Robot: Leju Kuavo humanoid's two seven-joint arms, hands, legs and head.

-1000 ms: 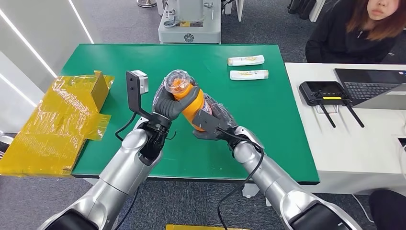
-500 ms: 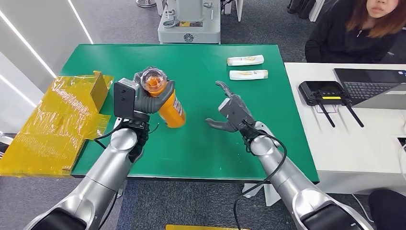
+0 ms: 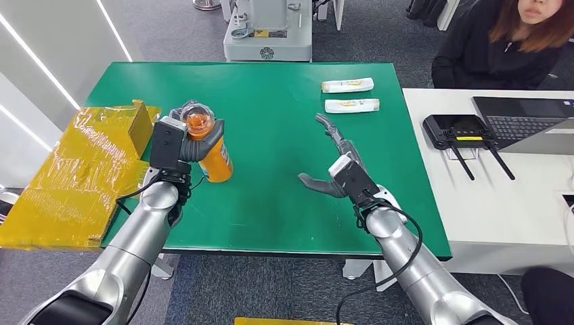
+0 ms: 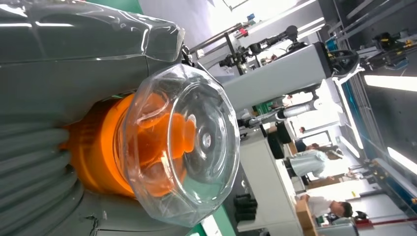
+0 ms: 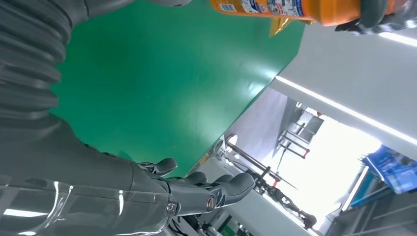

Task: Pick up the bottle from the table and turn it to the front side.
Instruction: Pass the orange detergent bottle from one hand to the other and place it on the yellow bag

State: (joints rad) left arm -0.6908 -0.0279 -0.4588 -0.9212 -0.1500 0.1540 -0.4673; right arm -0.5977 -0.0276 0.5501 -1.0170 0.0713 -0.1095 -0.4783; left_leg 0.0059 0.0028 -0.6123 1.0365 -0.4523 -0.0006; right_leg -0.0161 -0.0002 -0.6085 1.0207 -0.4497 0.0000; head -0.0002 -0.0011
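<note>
The left robot hand (image 3: 191, 143) grips the orange bottle (image 3: 211, 154) just under its clear domed cap (image 3: 197, 119), fingers wrapped around it, over the left part of the green surface (image 3: 284, 122). The bottle tilts, cap upward, base toward the surface; whether it touches down I cannot tell. From the left wrist, that clear cap (image 4: 184, 142) sits right up close with the orange neck inside. Over on the right, the right robot hand (image 3: 333, 157) hangs above the surface holding nothing, fingers spread wide. Two white tubes (image 3: 349, 95) lie near the far edge, and crumpled yellow packaging (image 3: 88, 169) sits at the left edge.
</note>
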